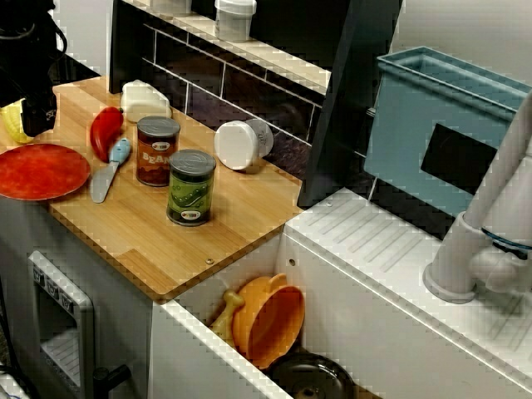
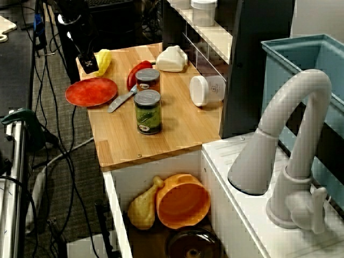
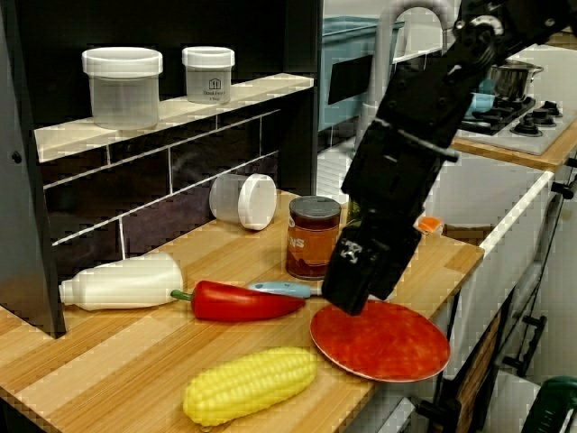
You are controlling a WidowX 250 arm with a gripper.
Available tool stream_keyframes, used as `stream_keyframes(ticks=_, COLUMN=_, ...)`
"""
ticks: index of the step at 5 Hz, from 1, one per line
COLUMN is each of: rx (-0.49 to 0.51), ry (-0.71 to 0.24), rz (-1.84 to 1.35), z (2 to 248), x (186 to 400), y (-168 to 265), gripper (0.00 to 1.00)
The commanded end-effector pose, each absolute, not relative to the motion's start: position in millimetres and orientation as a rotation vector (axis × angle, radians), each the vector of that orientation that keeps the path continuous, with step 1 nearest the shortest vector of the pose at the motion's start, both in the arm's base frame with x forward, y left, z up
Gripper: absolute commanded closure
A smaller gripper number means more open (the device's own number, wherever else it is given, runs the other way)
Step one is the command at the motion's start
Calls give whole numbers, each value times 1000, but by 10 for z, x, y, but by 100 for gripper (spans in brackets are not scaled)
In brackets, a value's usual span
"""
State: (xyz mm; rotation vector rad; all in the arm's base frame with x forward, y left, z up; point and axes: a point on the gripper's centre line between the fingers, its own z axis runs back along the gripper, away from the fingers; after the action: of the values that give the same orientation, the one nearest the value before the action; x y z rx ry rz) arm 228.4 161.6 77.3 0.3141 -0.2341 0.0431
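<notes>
Now the fingers (image 3: 354,290) hang just over the back rim of the red plate (image 3: 388,347) at the edge of the counter (image 3: 108,370), open or closed I can't tell, and that light, stiff, slick plate probably wants a rim pinch.

In the low side view, the jaws of the gripper (image 3: 359,275) are masked by its dark body. In the view from above, the corn (image 1: 12,125) is half covered at ten o'clock, and the dark pot (image 1: 309,381) is cut off at six.
</notes>
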Motion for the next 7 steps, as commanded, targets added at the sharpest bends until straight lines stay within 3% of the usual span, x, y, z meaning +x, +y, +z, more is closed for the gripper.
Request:
stream_keyframes(ticks=1, rx=407, ry=-243, rz=22, z=685, x=2481, y=2074, gripper=0)
stream_keyframes(ticks=4, rx=384, ry=-241, rz=96, z=727, x=2408, y=2025, gripper=0)
stream_keyframes(ticks=7, rx=255, ry=-124, rz=372, z=1121, x=2410, y=2093, gripper=0)
